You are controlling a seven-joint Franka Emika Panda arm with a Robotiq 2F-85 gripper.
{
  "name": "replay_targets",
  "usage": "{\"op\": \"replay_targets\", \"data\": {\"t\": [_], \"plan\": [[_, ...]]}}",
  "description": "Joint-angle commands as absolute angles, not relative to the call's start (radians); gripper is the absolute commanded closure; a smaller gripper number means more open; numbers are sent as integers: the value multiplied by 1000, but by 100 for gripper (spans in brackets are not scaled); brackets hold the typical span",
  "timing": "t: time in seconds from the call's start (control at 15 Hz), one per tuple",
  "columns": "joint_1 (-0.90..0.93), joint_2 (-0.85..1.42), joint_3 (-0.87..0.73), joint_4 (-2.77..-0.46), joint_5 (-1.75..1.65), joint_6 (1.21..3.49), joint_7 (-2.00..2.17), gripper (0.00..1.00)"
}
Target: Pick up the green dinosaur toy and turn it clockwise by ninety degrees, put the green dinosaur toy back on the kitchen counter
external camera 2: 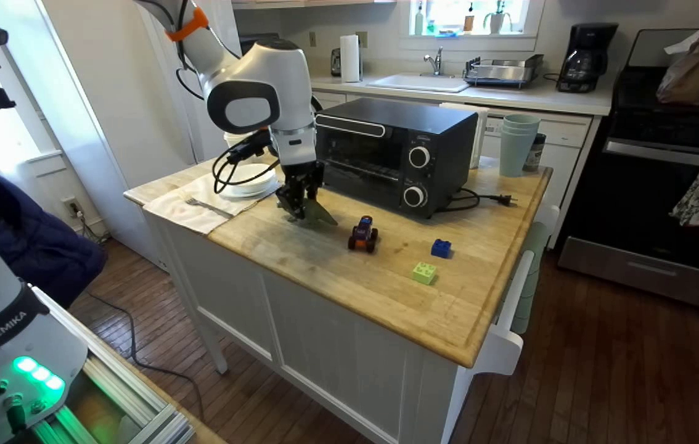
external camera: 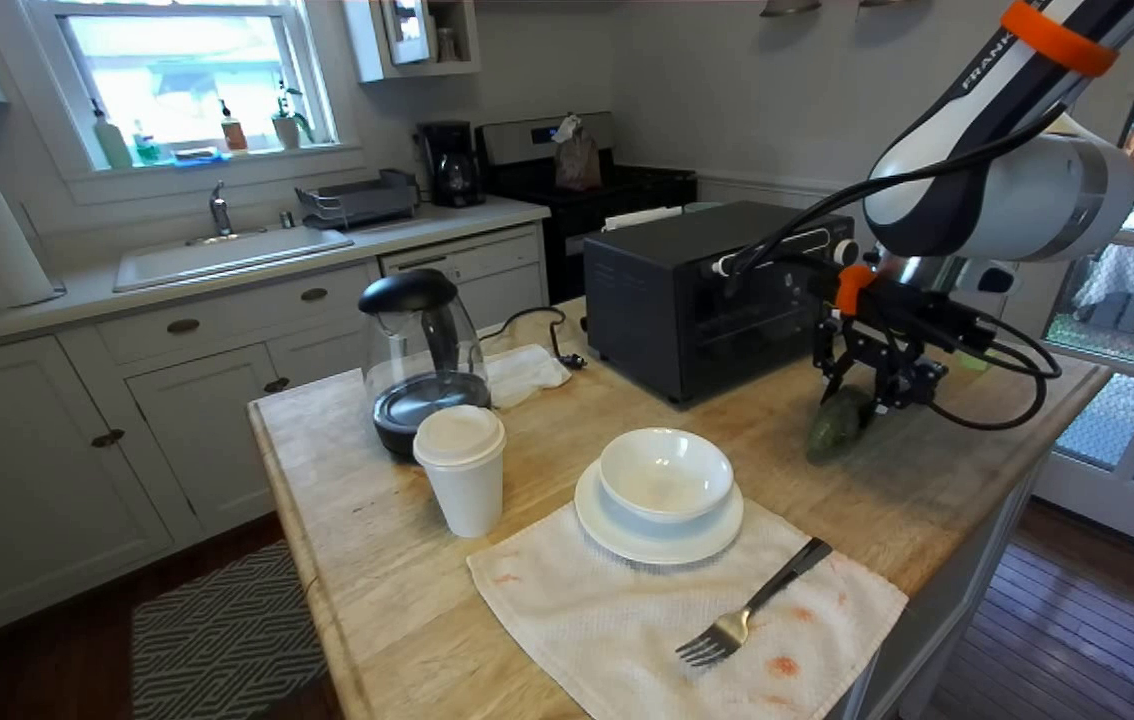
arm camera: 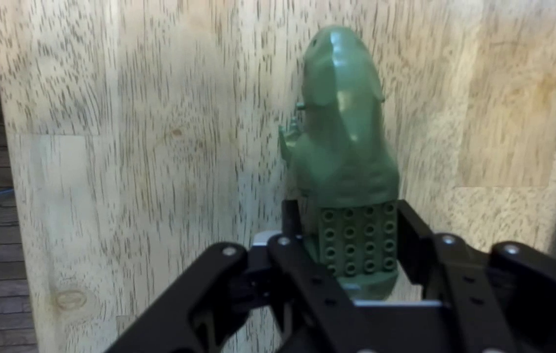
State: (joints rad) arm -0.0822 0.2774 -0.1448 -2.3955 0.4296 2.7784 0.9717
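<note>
Green dinosaur toy (arm camera: 351,162): seemingly resting on the kitchen counter (external camera 2: 349,271).
Gripper (arm camera: 350,214): straddling it from six o'clock in the wrist view; I cannot tell whether it is clamping.
Studded back (arm camera: 359,240): I am probably taking hold here.
Head (arm camera: 341,63): pointing to twelve; the next move is calling for lifting, swinging to three, lowering.

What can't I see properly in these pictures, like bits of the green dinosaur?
Green dinosaur toy, wrist view: the black base of the jaws covers its tail end.
Whether the jaws squeeze it, wrist view: their own tops hide where they'd touch.
Robot arm, in both exterior views: the top edge cuts it off.
Brown bag, in both exterior views: its own sides hide what's inside.
Light green thing, in an exterior view: too small and blurred.
</note>
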Motion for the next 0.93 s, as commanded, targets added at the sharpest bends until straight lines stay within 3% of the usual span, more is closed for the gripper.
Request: {"op": "replay_targets", "data": {"t": [0.0,0.07,0.13,0.87], "plan": [[-83,276,-144,-2395,426,2776,977,52],[-83,276,-144,-2395,426,2777,977,52],[-84,276,-139,-2394,446,2782,989,77],[-41,272,-125,-2421,546,2813,1340,77]]}}
